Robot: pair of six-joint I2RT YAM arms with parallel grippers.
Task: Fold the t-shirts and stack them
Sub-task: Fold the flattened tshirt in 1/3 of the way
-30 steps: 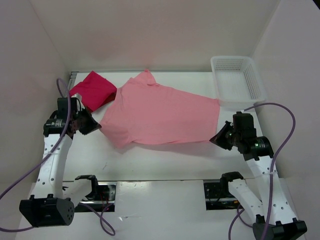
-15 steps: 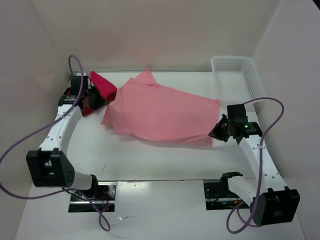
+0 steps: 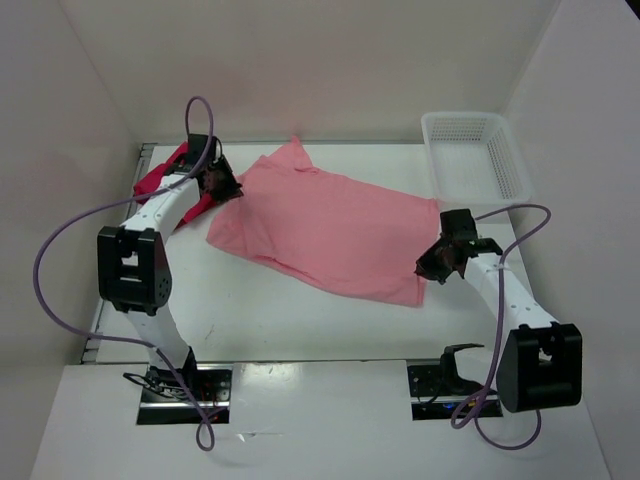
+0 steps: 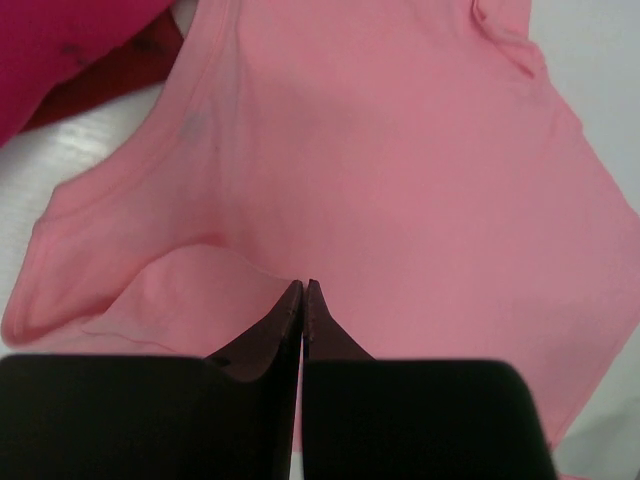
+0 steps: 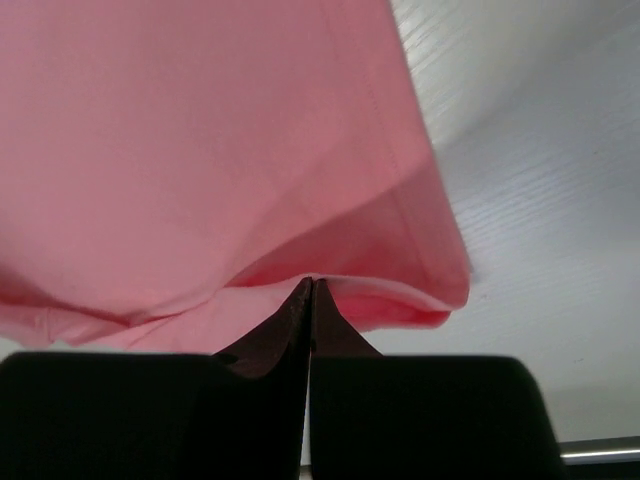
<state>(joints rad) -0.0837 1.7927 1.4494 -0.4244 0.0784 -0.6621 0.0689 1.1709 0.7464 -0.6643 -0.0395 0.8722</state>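
The pink t-shirt (image 3: 330, 225) lies spread across the middle of the surface (image 3: 300, 325), turned at an angle. One sleeve points to the back wall. Its near edge runs slanted from the left side down to a low corner on the right.

The left pincer (image 3: 222, 185) is fully closed on the near left edge of this shirt, near the sleeve. In the left wrist view the cloth rises in a small tent up to the pressed fingertips (image 4: 290, 305). The right pincer (image 3: 432, 268) is also fully closed and pinches the hem at the right side. In the right wrist view the hem is raised off the surface, with a folded layer under it and a shadow beside it.

Behind the left arm the crimson t-shirt (image 3: 158, 182) sits in the far left corner. It is just beside the pink shoulder, so this corner is tight.

On the right the white basket (image 3: 512, 165) stands in the far right corner. The far end of the hem comes just beside the basket's near corner. We cannot tell if they touch.

The most open room is the wide bare strip between the shirt's near edge and the near edge of the surface. A narrower bare strip lies along the back wall, between the sleeve and the basket.

The surface is white and flat. Plain pale walls (image 3: 300, 70) close it at the left, the back and the right.
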